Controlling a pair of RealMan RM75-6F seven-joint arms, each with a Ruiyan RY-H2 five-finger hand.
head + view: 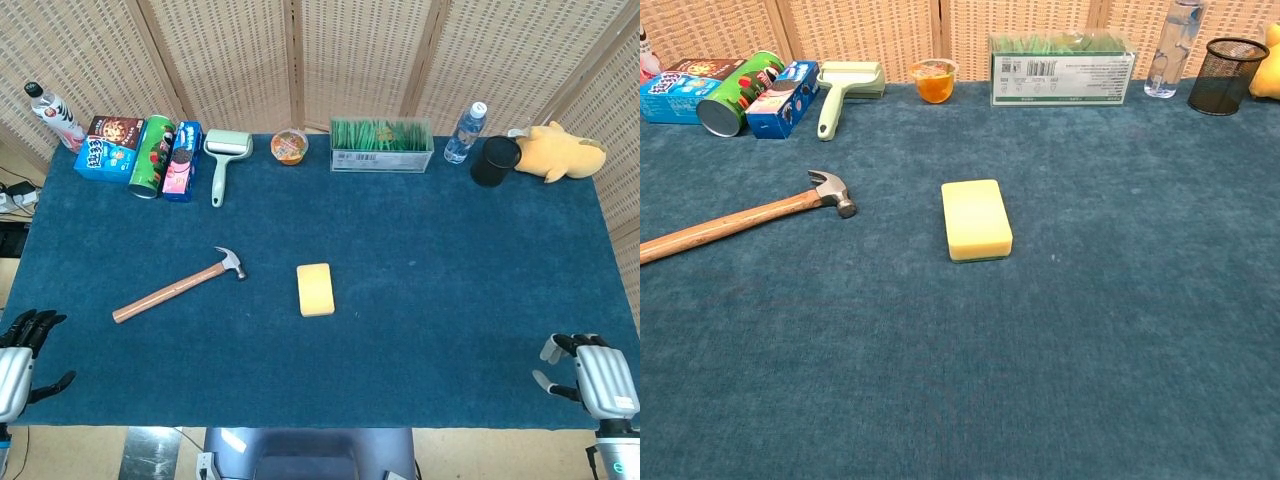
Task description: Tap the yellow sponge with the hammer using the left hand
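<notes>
The hammer (178, 285) lies slantwise left of the yellow sponge (315, 289) — head toward it (handle trailing near-left) — while the left hand (14, 360), fingers spread and empty, sits off the table's near-left corner.

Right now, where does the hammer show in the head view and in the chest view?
Head view: hammer lies left of centre, head up-right.
Chest view: hammer at the left edge, handle cut off by the frame.
Shared landmark: sponge, just right of the hammer's head, not touching it.
</notes>
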